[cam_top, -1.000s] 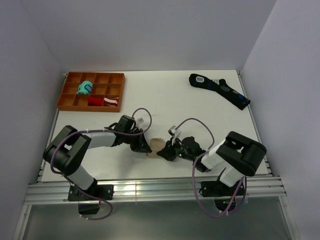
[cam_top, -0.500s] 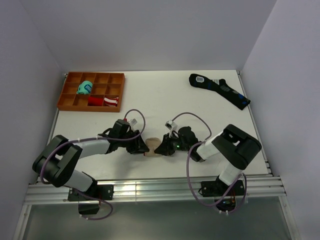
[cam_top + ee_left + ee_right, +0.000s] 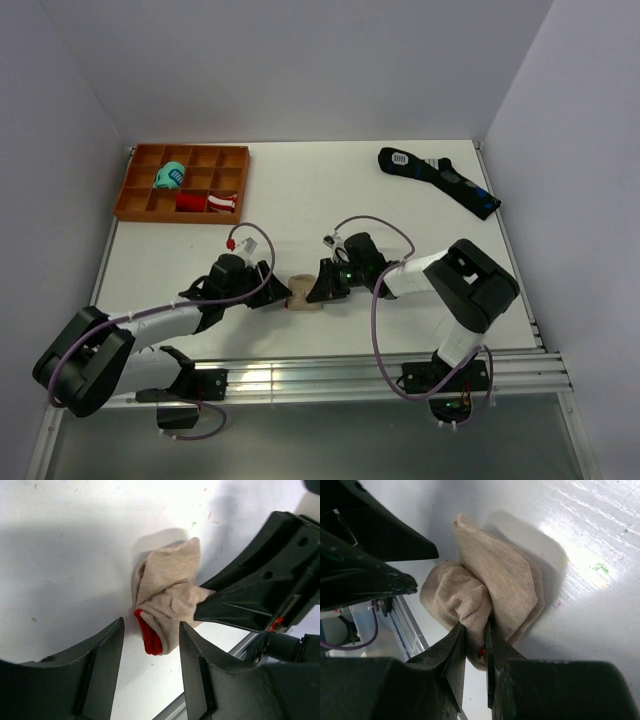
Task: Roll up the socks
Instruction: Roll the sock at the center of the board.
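right end effector [image 3: 475, 626] pinching bunched beige socks [image 3: 507, 577], white table [image 3: 600, 580]

Arm links [image 3: 165, 318] are white-grey shells with black joints. Purple cables [image 3: 372, 222] loop off both my wrists. My left gripper [image 3: 280, 295] and right gripper [image 3: 313, 290] are matte black, with thick wedge fingers [image 3: 97, 672]. Green LED [image 3: 346, 279] on my right wrist.
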Robot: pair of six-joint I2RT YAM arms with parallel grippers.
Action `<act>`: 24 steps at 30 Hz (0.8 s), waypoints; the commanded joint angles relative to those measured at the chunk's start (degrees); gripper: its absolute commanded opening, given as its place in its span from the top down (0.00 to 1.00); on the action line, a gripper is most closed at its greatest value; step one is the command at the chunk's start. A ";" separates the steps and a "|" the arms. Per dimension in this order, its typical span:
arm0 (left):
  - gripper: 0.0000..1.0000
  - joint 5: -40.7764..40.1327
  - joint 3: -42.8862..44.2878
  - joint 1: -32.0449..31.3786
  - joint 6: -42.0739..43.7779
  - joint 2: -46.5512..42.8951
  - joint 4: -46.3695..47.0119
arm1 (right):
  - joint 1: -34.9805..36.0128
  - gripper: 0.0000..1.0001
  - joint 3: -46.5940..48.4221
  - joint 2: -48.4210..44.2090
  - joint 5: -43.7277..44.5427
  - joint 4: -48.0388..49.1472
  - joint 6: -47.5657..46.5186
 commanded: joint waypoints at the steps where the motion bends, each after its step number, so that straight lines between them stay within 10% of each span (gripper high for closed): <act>1: 0.47 -5.94 -1.36 -1.79 0.09 -3.73 6.11 | -0.18 0.87 1.83 2.54 1.34 -14.16 -1.43; 24: 0.47 -58.74 1.53 -32.28 -0.53 -8.67 -7.94 | -2.11 0.86 17.74 9.14 -0.42 -37.47 -4.33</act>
